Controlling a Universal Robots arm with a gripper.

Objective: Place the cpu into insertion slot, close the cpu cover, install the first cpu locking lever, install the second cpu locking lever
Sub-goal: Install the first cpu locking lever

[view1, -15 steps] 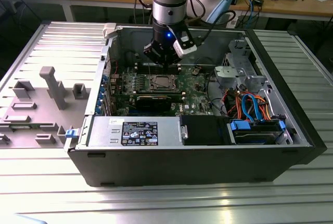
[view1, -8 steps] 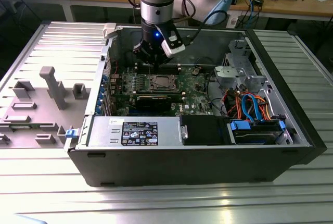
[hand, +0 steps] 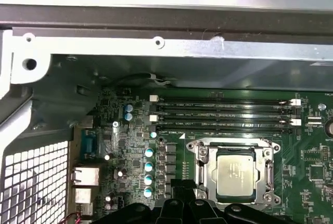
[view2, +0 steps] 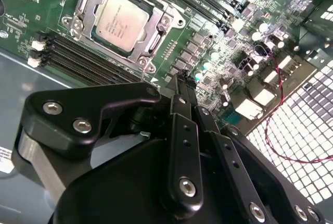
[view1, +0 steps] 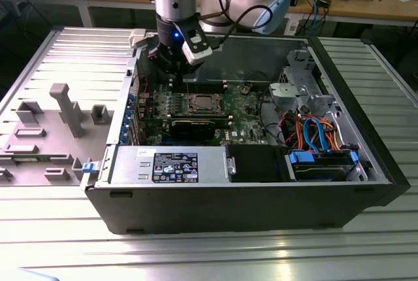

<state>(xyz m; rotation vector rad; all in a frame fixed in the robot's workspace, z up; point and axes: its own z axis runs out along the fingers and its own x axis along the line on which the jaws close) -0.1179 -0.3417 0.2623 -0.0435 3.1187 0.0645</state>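
Though seated, cpu [view2: 122, 23] rim beneath cover [view2: 153, 41]

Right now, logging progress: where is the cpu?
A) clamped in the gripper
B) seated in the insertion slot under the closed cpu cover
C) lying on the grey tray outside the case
B: the cpu lies in the insertion slot with the cpu cover down around it, and the gripper hangs apart from it above the board.

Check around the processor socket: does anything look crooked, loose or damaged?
Nothing stands out. The cpu lies flat and square in the insertion slot, the cpu cover frames it evenly, and the memory slots alongside run straight. The gripper hangs beside the socket, empty.
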